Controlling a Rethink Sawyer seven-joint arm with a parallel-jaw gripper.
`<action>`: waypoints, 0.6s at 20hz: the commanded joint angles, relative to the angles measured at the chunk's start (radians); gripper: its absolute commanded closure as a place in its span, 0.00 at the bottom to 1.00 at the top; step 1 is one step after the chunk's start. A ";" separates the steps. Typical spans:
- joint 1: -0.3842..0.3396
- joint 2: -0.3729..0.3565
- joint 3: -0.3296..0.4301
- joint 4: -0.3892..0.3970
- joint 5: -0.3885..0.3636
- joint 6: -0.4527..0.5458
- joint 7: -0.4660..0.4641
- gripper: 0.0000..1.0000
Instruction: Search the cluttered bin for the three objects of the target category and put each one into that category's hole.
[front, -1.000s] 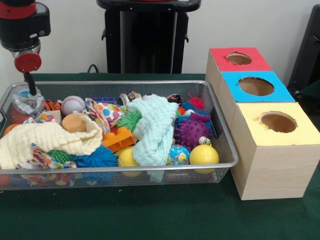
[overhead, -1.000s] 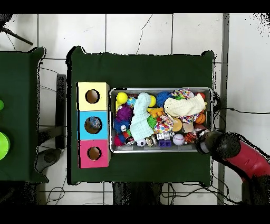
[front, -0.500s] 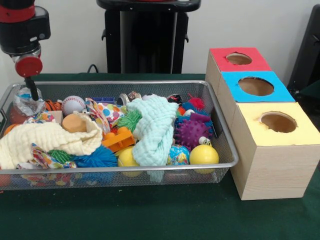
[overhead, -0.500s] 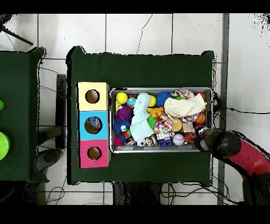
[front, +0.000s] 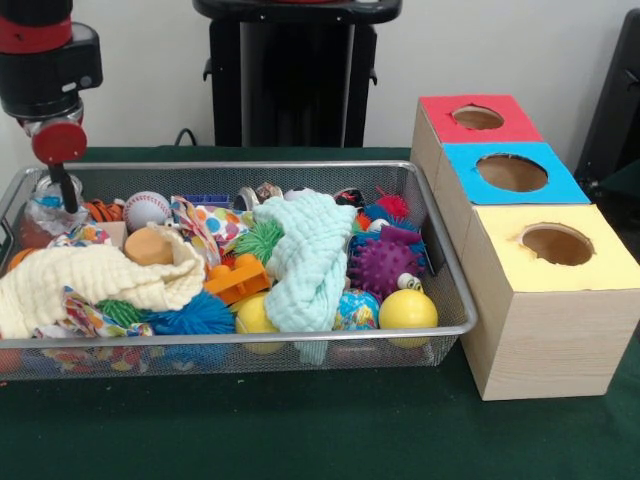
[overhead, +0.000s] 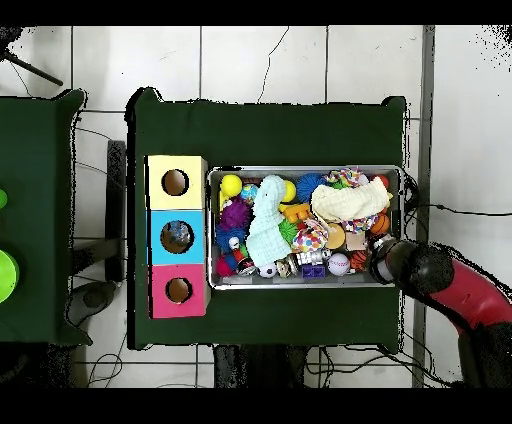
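arm: my red and black arm (overhead: 455, 290) comes in over the bin's corner; in the front view it drops from the top left, wrist roughly vertical.
fingers: my fingers (front: 66, 190) hang at the far left end of the bin, tip down among the clutter by a crumpled clear plastic bag (front: 50, 212). Only one thin dark finger shows under the red disc. Can't tell how far open they are, or whether they have hold of the bag.
bin: wire mesh bin (front: 300, 345) on the green surface (front: 300, 430), packed full.
bin contents, left end: baseball (front: 146, 209) just right of my fingers, orange striped ball (front: 103, 211) between them, cream cloth (front: 90, 283) in front, tan ball (front: 148, 246) resting against the cloth.
bin contents, middle: mint cloth (front: 308, 258) draped front to back, green spiky ball (front: 262, 240) and orange plastic toy (front: 236, 279) beside it, blue spiky ball (front: 195, 316) near the front wall.
bin contents, right end: purple spiky ball (front: 384, 265), yellow ball (front: 407, 310) at the front corner, second yellow ball (front: 255, 316) left of the mint cloth.
target category: can't tell which it is from the views; all toys are in the bin.
holes: box row just beside the bin's right end; red hole (front: 478, 117), blue hole (front: 512, 172), yellow hole (front: 557, 244). Well apart from my fingers.
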 joint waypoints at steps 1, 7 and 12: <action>-0.040 0.131 0.048 -0.036 -0.119 -0.120 -0.096 0.00; -0.048 0.131 0.068 -0.046 -0.144 -0.139 -0.104 0.00; -0.058 0.130 0.084 -0.041 -0.150 -0.121 -0.127 1.00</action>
